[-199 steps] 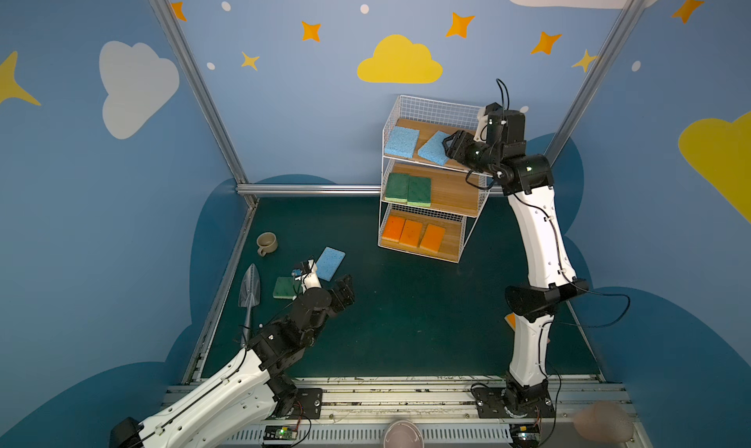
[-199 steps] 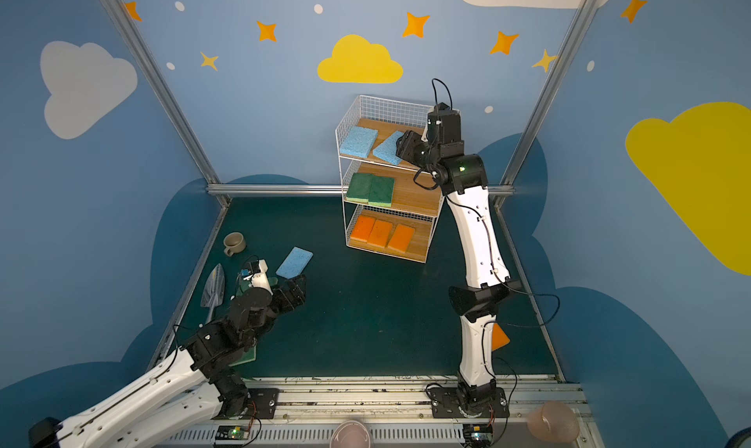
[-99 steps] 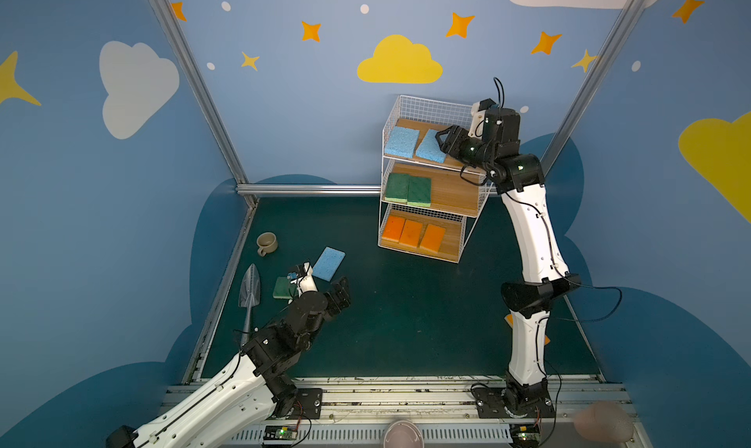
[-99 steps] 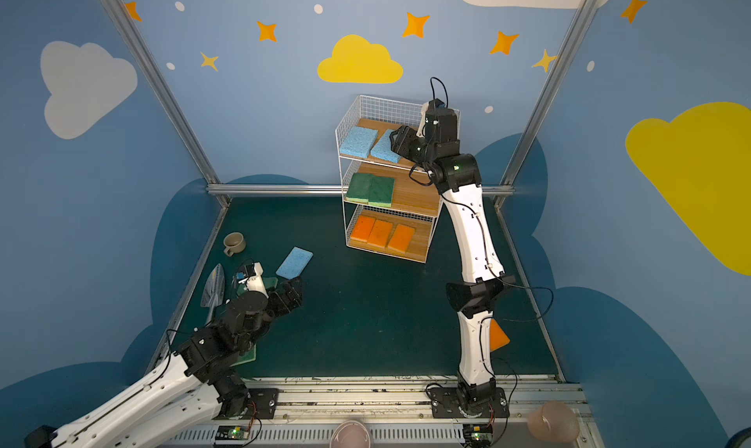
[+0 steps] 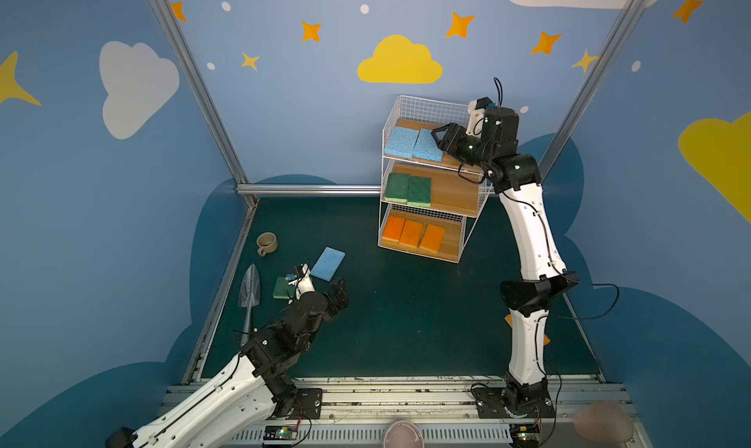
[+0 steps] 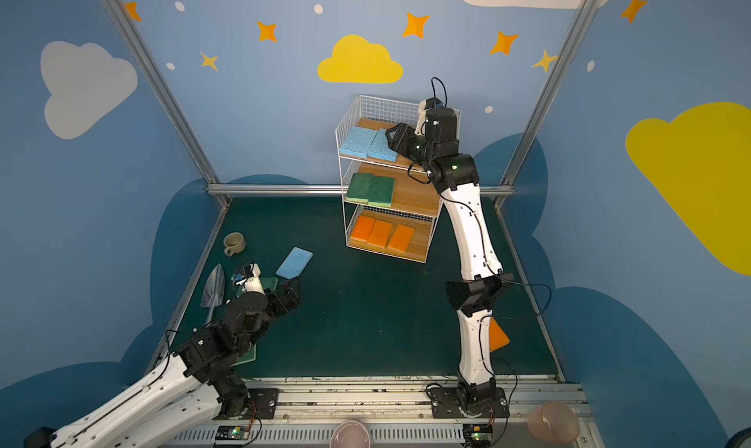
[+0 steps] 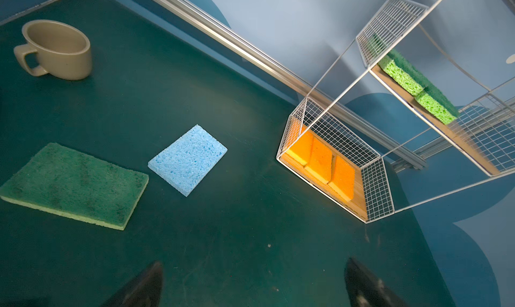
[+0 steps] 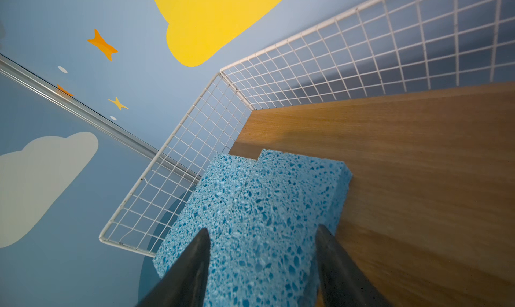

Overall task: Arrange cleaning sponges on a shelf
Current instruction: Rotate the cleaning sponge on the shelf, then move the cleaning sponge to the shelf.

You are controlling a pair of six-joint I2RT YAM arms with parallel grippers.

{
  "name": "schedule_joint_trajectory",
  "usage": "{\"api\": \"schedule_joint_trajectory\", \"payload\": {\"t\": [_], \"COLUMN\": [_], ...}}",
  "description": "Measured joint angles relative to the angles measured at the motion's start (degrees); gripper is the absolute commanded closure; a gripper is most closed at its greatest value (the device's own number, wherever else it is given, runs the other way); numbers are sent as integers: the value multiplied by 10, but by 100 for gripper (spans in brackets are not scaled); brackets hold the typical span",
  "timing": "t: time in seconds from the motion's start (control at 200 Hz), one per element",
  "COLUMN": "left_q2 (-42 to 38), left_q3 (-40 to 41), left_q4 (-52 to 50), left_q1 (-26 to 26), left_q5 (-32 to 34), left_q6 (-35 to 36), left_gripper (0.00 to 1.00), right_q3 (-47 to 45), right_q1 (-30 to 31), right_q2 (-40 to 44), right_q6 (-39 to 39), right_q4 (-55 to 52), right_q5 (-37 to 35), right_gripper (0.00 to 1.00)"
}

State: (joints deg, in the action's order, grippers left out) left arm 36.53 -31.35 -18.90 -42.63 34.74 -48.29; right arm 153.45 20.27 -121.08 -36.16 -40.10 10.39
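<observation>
The right gripper [image 8: 263,233] clasps a blue sponge [image 8: 281,197] lying on the top board of the shelf [image 5: 451,190], tight against a second sponge [image 8: 200,199]. Pulling away carelessly could drag either off the shelf's front edge. The left gripper [image 7: 253,263], spread empty, hovers low to the left of the shelf.

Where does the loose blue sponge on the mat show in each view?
Top view: blue sponge left of centre.
Top view: blue sponge left of centre.
Left wrist: blue sponge mid-frame.
Right wrist: not in it.
Shared landmark: the shelf, in all four.
</observation>
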Motion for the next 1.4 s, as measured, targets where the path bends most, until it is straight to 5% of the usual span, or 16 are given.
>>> {"api": "schedule_joint_trajectory", "payload": {"t": [0.31,0.506,0.721,0.986,1.176,1.401], "left_q2": [-63,34,181,216,226,221], "left_q3": [52,25,-19,-24,-1,57], "left_q4": [30,35,59,112,148,172], "left_q1": [84,190,240,235,234,217], "left_q5": [-85,-208,-322,-339,-337,-334], "left_q6": [1,9,25,44,46,44], "left_gripper": [0,0,0,0,0,0], "right_q3": [-122,-240,-492,-872,-1062,-1090], "right_q1": [-14,-17,-16,25,65,98], "right_q2": [99,213,424,616,579,446], "right_q6": [9,32,54,46,-9,-40], "right_q4": [3,9,43,121,224,375], "right_q5": [-2,10,37,22,-45,-135], "right_gripper": [34,34,36,35,34,33]}}
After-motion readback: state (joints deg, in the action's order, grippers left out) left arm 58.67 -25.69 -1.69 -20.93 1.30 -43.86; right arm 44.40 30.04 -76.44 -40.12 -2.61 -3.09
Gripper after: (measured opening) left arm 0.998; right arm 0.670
